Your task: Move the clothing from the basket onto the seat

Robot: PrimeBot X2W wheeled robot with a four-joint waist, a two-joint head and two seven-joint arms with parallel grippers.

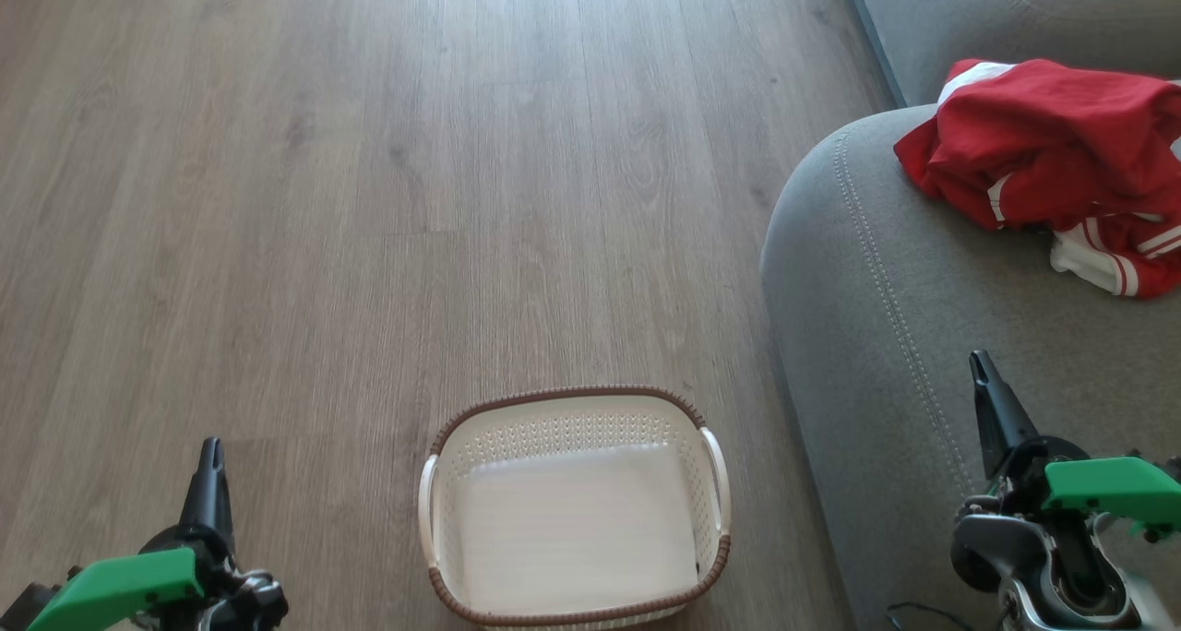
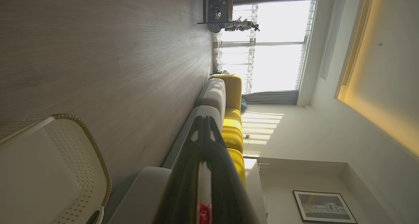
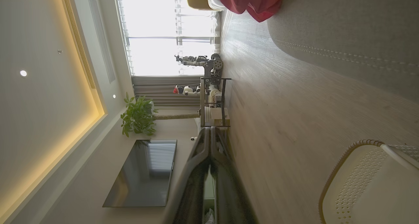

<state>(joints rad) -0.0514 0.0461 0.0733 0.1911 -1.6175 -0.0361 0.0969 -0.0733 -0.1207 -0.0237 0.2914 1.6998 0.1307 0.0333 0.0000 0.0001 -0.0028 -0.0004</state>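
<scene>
On the seat (image 1: 886, 317), near its far corner: clothing (image 1: 1052, 142) in a red heap, prob. 2 pcs.
Basket (image 1: 572, 392) on floor (image 1: 369, 197) beside seat's rounded edge, bottom bare; L hand (image 1: 211, 451) & R hand (image 1: 980, 365) both closed tight, holding nothing.

You have the basket (image 1: 572, 394) on the floor (image 1: 369, 197) near and centre, the seat (image 1: 886, 336) just to its right with the clothing (image 1: 1043, 142) lying on its far part, your left end effector (image 1: 211, 456) left of the basket and your right end effector (image 1: 980, 370) over the seat's near part.
</scene>
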